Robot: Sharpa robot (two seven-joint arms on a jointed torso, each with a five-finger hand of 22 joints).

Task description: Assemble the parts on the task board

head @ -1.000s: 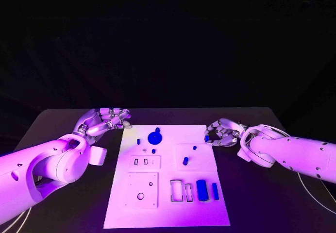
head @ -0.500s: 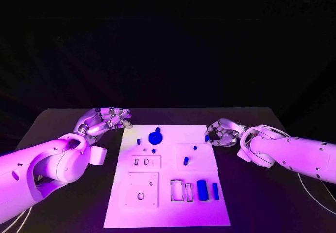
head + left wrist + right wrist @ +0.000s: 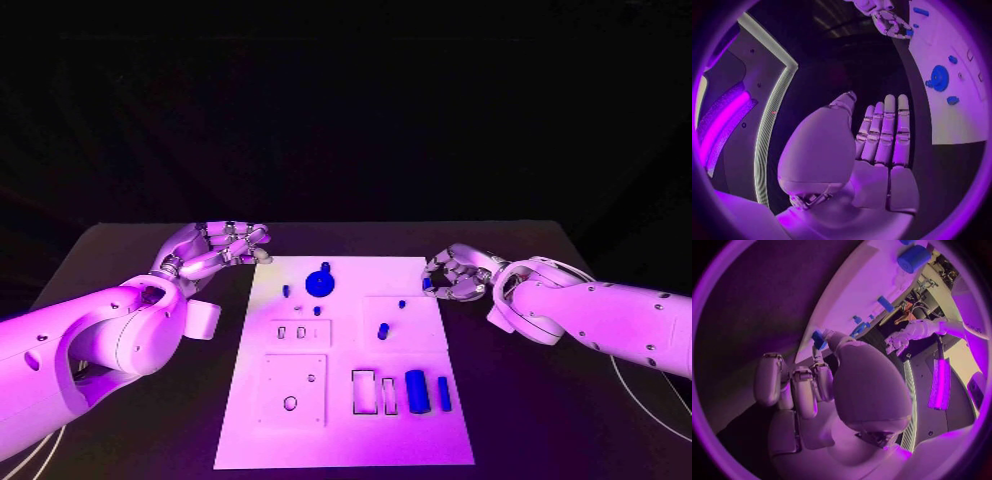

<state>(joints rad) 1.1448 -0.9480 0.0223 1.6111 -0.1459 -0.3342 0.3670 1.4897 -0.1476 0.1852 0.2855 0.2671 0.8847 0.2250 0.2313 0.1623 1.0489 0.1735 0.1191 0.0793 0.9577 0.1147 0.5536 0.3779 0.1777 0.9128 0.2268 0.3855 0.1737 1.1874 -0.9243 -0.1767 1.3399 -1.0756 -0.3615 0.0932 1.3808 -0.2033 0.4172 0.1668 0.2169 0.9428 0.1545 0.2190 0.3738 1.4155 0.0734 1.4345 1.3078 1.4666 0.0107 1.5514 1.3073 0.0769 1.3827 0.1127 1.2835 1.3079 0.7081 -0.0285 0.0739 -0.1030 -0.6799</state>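
Note:
The white task board (image 3: 346,440) lies in the middle of the black table. On it sit a round blue part (image 3: 320,283), several small blue pegs such as one (image 3: 382,331) near the centre, and two blue bars (image 3: 415,390) at the near right. My right hand (image 3: 459,274) hovers at the board's far right edge, fingers curled, its thumb and a finger pinching a small blue part (image 3: 819,339), which also appears at the hand's fingertips (image 3: 427,285). My left hand (image 3: 216,246) stays off the board's far left corner, holding nothing, fingers stretched out side by side (image 3: 886,130).
Two empty rectangular slots (image 3: 375,392) lie beside the blue bars. Raised white plates (image 3: 293,390) with holes take up the board's left half. Black table (image 3: 548,400) surrounds the board on both sides.
My right hand has stayed in place, still at the small blue part. The left hand and the parts on the board have not moved.

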